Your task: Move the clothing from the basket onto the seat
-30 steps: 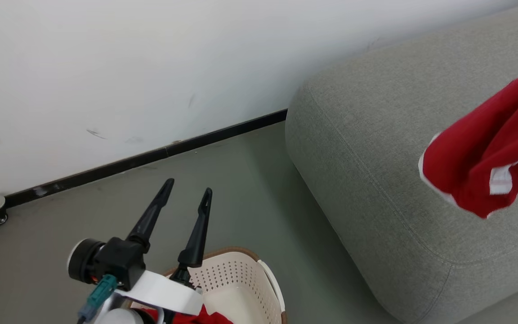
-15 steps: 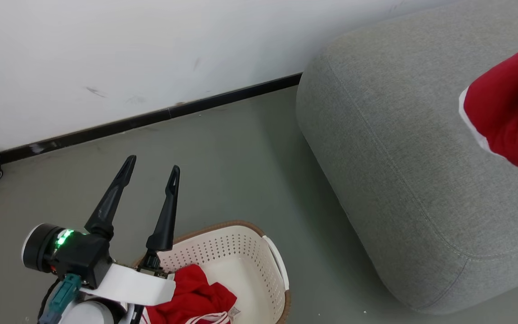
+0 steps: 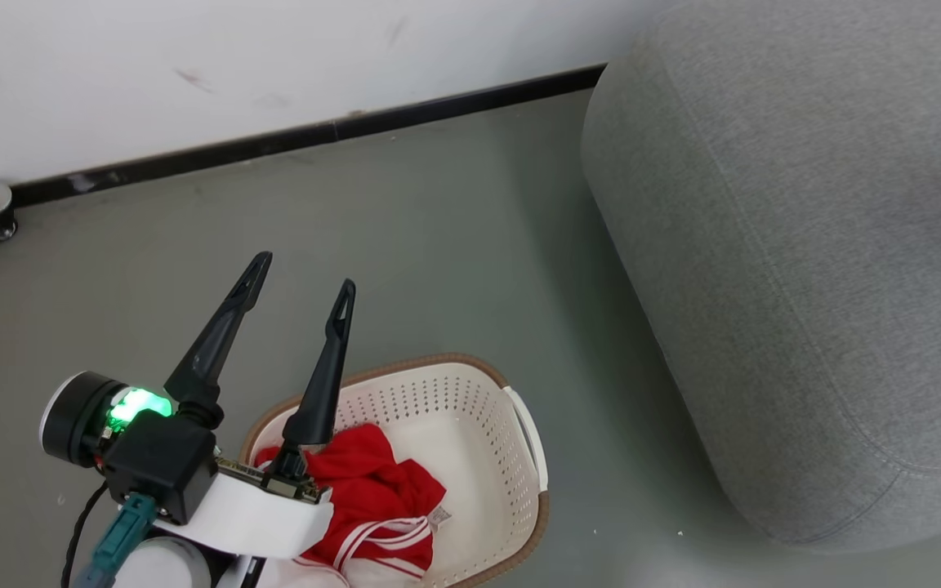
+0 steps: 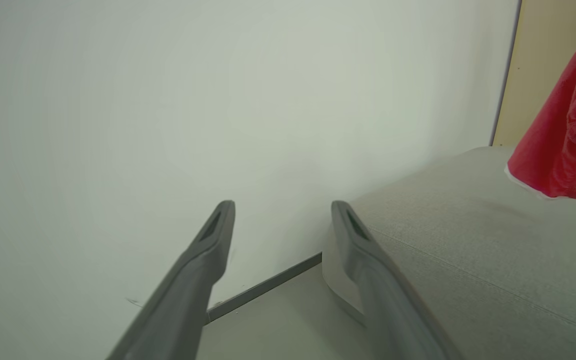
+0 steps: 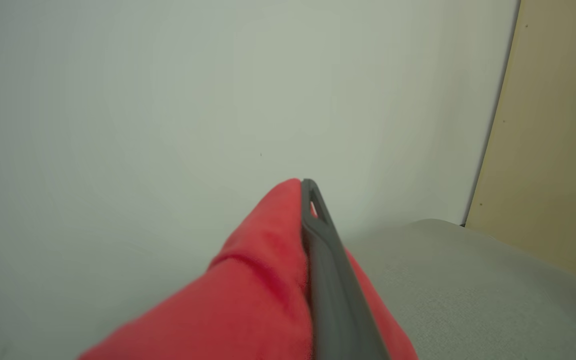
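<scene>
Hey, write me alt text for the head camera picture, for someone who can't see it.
The robot's left gripper, fingers spread open and empty, is poised by the left rim of a cream laundry basket on a grey-green floor, with red clothing lying inside. A large grey sofa block stands to the right, by a white wall with black skirting.

Head camera aimed steeply down at the floor (image 3: pixel 438 229), both wrist cameras levelled at the wall (image 4: pixel 118 100), seat (image 3: pixel 805 245) shared.
</scene>
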Robot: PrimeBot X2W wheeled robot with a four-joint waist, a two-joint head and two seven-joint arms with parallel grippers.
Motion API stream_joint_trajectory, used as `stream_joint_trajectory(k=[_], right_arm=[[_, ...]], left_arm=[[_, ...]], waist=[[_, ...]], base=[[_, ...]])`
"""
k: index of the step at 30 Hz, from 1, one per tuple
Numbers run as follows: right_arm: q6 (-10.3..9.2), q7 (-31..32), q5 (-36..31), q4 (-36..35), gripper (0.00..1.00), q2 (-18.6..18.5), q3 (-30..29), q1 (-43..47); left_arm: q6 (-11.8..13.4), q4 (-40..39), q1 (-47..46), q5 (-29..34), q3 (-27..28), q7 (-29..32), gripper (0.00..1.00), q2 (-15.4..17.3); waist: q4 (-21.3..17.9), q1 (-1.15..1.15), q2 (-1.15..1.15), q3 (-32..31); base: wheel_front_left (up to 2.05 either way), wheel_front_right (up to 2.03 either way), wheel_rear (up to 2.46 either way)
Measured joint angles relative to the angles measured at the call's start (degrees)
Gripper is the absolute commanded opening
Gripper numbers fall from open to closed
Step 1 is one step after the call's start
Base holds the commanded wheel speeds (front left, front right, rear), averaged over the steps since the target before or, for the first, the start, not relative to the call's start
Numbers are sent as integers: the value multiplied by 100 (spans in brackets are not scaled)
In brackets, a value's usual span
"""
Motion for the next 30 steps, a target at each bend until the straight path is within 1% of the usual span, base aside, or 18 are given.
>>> stream_joint_trajectory(k=[3, 9, 13, 17, 21, 27, 30], right_arm=[[0, -79, -60, 113, 0, 8, -74, 0], [0, -502, -291, 325, 0, -33, -374, -152], [0, -615, -413, 520, 0, -51, -305, -237], [0, -701, -475, 839, 0, 134, -249, -164], [0, -779, -555, 1025, 0, 365, -230, 35], [0, -855, -641, 1380, 0, 501, -185, 272], [0, -900, -628, 1545, 0, 655, -213, 400]], left_arm=[[-22, -65, -40, 27, -56, 46, 100, 11], [-97, -248, -211, 118, -165, 190, 100, 38], [-133, -311, -292, 147, -234, 254, 100, 45], [-202, -352, -337, 147, -285, 350, 100, 62], [-204, -408, -417, 157, -325, 403, 100, 65], [-280, -434, -491, 160, -372, 481, 100, 69], [-281, -436, -567, 198, -368, 489, 100, 73]], waist=[[44, 0, 0, 83], [156, 0, 0, 323], [214, 0, 0, 472], [257, 0, 0, 616], [282, 0, 0, 751], [283, 0, 0, 933], [266, 0, 0, 1012]], base=[[0, 0, 0], [0, 0, 0], [0, 0, 0], [0, 0, 0], [0, 0, 0], [0, 0, 0], [0, 0, 0]])
